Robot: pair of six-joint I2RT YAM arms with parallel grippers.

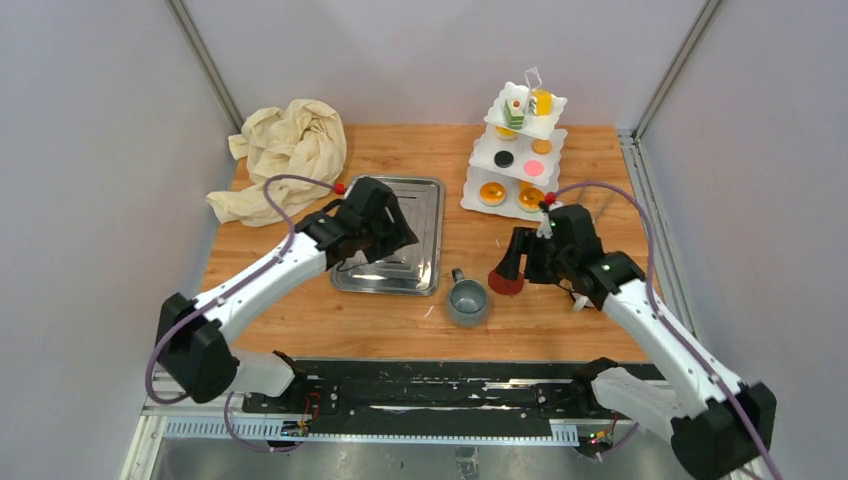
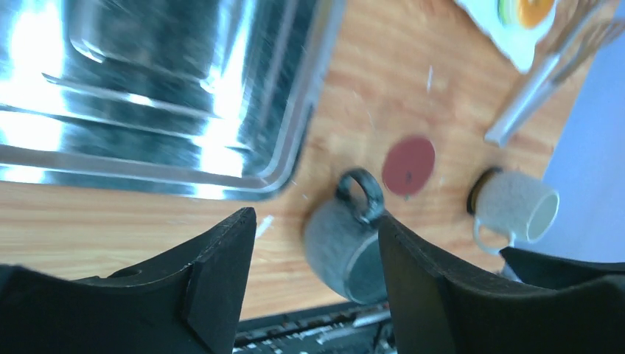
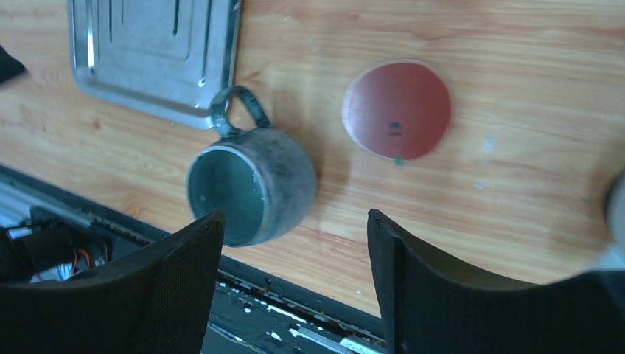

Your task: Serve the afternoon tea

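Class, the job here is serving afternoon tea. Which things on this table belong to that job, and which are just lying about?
Belong to the job: white three-tier stand; small cakes and tarts on it; grey mug; off-white mug; steel tray.

Just lying about: cream cloth; red disc on the tabletop.

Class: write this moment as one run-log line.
left claw open, empty | right claw open, empty | grey mug beside tray | cakes on stand

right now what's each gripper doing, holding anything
left gripper: open, holding nothing
right gripper: open, holding nothing
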